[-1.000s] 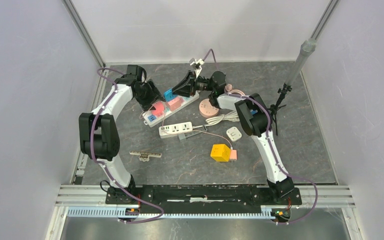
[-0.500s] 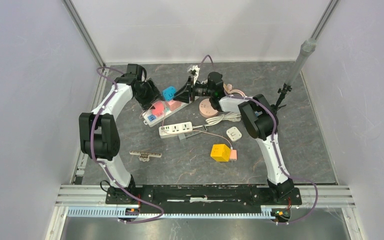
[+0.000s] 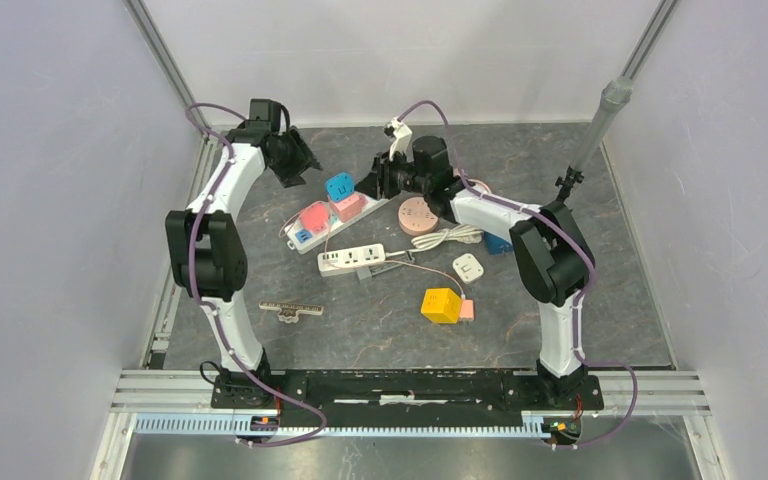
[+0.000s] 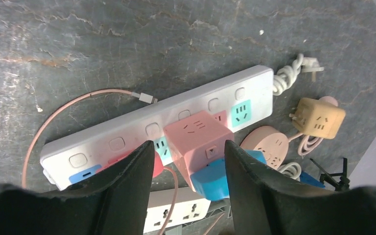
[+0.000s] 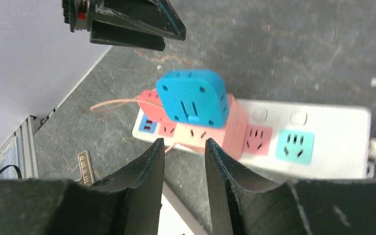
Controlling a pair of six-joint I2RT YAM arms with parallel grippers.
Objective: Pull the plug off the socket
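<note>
Blue cube plug [image 5: 191, 98] sat seated on top of a pink cube adapter [image 5: 227, 132], itself plugged into the white power strip [image 4: 127, 132]; the strip lay slantwise at about 11 o'clock of the table's middle in the top view. Took the blue cube for the plug to be pulled, though the pink one may be meant; could not tell. Neither was out. Left gripper [image 3: 302, 168] hung at 10 o'clock of the plug, fingers [image 4: 127, 196] spread and grasping nothing. Right gripper [image 3: 372, 186] hung at 3 o'clock of it, fingers [image 5: 142, 186] parted by a narrow gap, also empty, clear of the cube. Nothing pinned the strip down. Main risk as judged: a pull on the blue cube with the strip unheld would lift or drag the whole strip, or bring the pink adapter out with it, since the two joints are stacked. The right gap looked narrower than the cube, so closing in without widening could knock it sideways. The two grippers stood near each other over the same spot; a joint approach could make them clash. A thin pink cable [image 4: 78, 105] ran from the strip's 9 o'clock side, and a second strip [image 3: 352, 260] and a round pink socket [image 3: 419, 215] lay just beside, at 6 and 3 o'clock; a dragged strip could snag or shove these.
</note>
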